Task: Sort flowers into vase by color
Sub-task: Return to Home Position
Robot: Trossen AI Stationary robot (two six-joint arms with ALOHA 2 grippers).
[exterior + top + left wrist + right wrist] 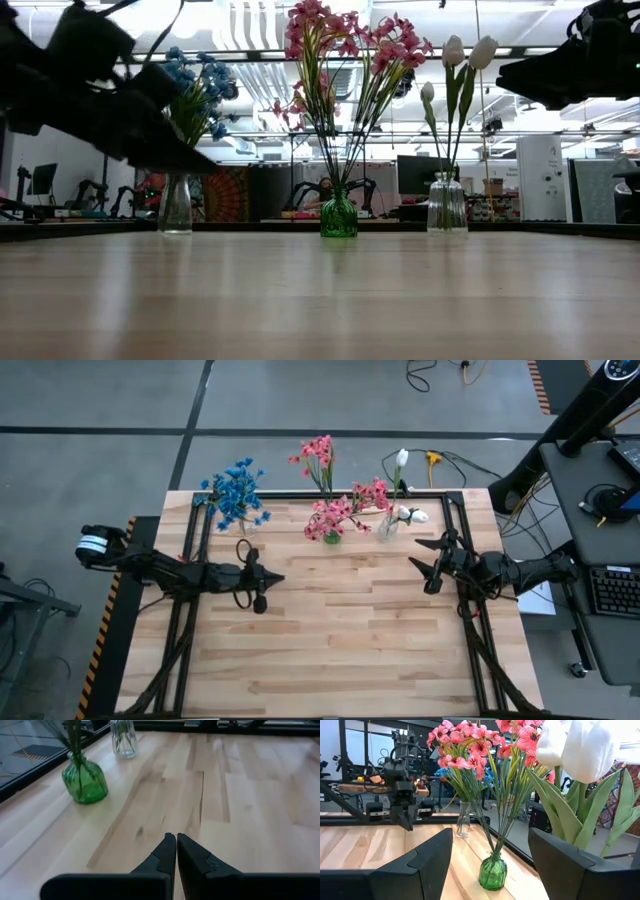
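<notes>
Counter: three vases stand in a row along its far edge.
Left tool: closed on nothing, hovering over the counter's left half, well apart from the vases.
Right tool: fingers spread, empty, near the right vase.
Vases: left vase holds the blue flowers, green vase the pink, right vase the white. I judge the sorting done.
Handling: I'd expect light, top-heavy flowers with soft heads and thin springy stems. I'd pinch mid-stem, gently, and lift straight up so no vase tips.
</notes>
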